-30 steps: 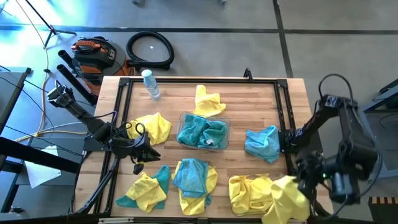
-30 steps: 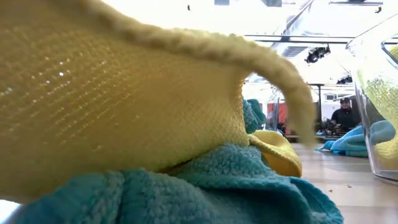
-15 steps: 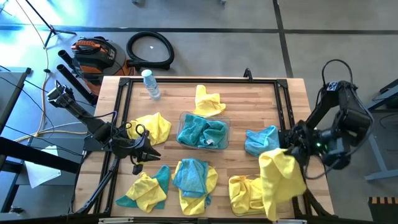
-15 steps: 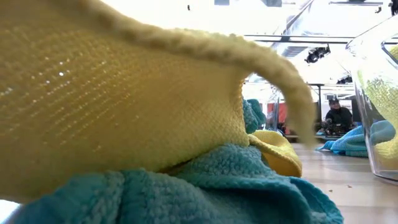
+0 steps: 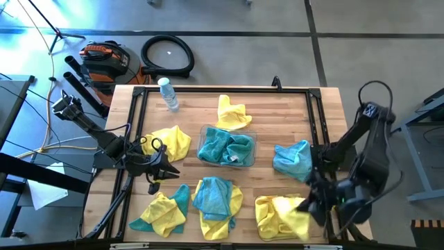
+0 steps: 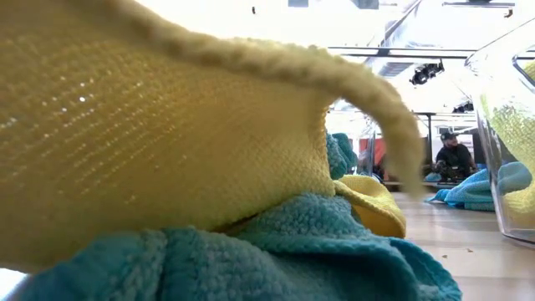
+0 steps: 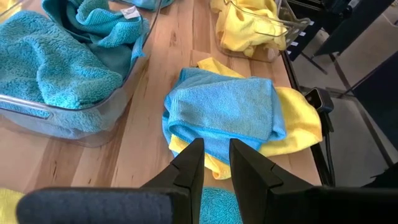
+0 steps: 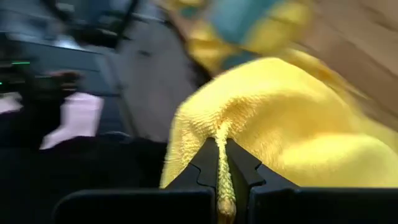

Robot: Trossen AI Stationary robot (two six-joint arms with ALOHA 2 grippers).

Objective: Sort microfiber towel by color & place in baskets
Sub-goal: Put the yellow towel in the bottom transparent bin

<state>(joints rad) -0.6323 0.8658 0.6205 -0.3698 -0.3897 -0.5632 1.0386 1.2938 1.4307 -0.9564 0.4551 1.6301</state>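
Note:
My right gripper point(image 5: 309, 205) point(image 8: 220, 163) is shut on a yellow towel point(image 5: 294, 217) above the clear basket of yellow towels point(image 5: 272, 214) at the table's near right. The other clear basket point(image 5: 227, 146), at the table's middle, holds teal towels. Loose towels lie on the wood: a yellow one point(image 5: 232, 112) far, a yellow one point(image 5: 171, 141) left, a teal one point(image 5: 292, 159) right, a teal‑on‑yellow stack point(image 5: 216, 198) point(image 7: 224, 109) near, and a yellow and teal pair point(image 5: 163, 212). My left gripper point(image 5: 157, 175) point(image 7: 215, 152) hovers open at the left, touching nothing. My right gripper pinches a raised fold of the yellow towel point(image 8: 221, 138) between its two fingers. The cloth bunches up around the fingertips and spreads out beyond them. In the high view the towel hangs below the gripper, over the yellow pile in the basket; whether it rests there I cannot tell.
A clear plastic bottle point(image 5: 167, 94) lies at the far left corner. A black frame point(image 5: 222, 89) runs around the table top. Yellow and teal cloth point(image 6: 167, 167) fills most of the low view. A person point(image 6: 456, 155) sits far behind the table.
My right gripper carried the yellow towel from over the table's near right part, rose with it hanging free, then came down toward the table's left over the basket of yellow towels. The towel still hangs from the gripper, swinging over the yellow pile.

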